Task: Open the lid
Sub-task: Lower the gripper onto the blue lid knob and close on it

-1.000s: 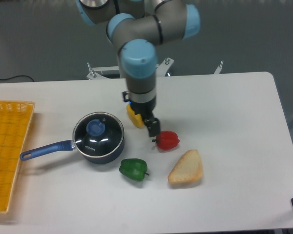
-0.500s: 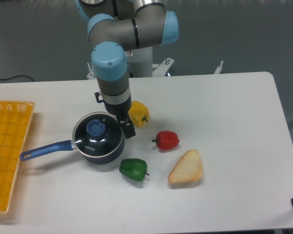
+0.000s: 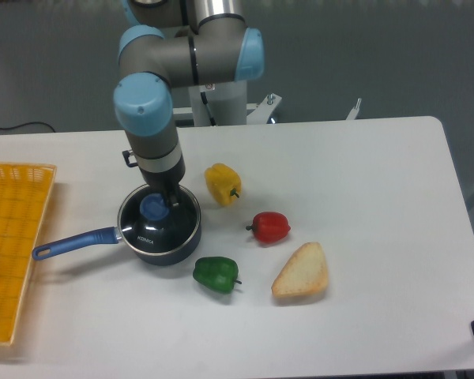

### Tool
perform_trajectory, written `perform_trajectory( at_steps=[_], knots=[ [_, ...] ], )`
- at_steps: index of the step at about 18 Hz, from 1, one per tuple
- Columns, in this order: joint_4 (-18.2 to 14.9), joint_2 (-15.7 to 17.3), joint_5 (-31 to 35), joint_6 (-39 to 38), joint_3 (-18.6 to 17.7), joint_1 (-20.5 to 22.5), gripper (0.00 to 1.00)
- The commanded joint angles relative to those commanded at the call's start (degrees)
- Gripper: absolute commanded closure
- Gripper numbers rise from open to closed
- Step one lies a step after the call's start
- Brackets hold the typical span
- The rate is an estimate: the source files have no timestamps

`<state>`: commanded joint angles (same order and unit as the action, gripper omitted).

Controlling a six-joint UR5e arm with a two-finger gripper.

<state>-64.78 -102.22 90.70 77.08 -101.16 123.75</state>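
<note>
A dark blue saucepan (image 3: 159,246) sits on the white worktop (image 3: 363,181), left of centre, with its long blue handle (image 3: 73,242) pointing left toward a yellow basket (image 3: 14,251) at the worktop's left edge. The lid (image 3: 161,225), clear glass with a thin metal rim, rests closed on the saucepan, and its blue knob (image 3: 153,207) stands at the centre. A small white label shows on the glass near the front rim; it seems to read "KONKA", though the letters are too small to be sure.

The arm reaches down from above, and the gripper (image 3: 168,201) is directly over the lid, its dark tip just beside the knob on the right side. Whether the fingers are spread or closed cannot be made out from this angle, nor whether they touch the knob.

To the right of the saucepan lies a yellow pepper (image 3: 222,183). Further right and nearer the front is a red pepper (image 3: 270,227). A green pepper (image 3: 216,274) lies just in front of the saucepan, and a slice of bread (image 3: 302,272) lies to its right, below the red pepper. All four are apart from one another.
</note>
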Motion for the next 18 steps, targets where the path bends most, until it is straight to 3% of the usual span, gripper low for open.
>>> perform_trajectory(
  at_steps=[18],
  knots=[
    [0.3, -2.8, 0.1, -1.2, -0.5, -2.7, 0.00]
  ],
)
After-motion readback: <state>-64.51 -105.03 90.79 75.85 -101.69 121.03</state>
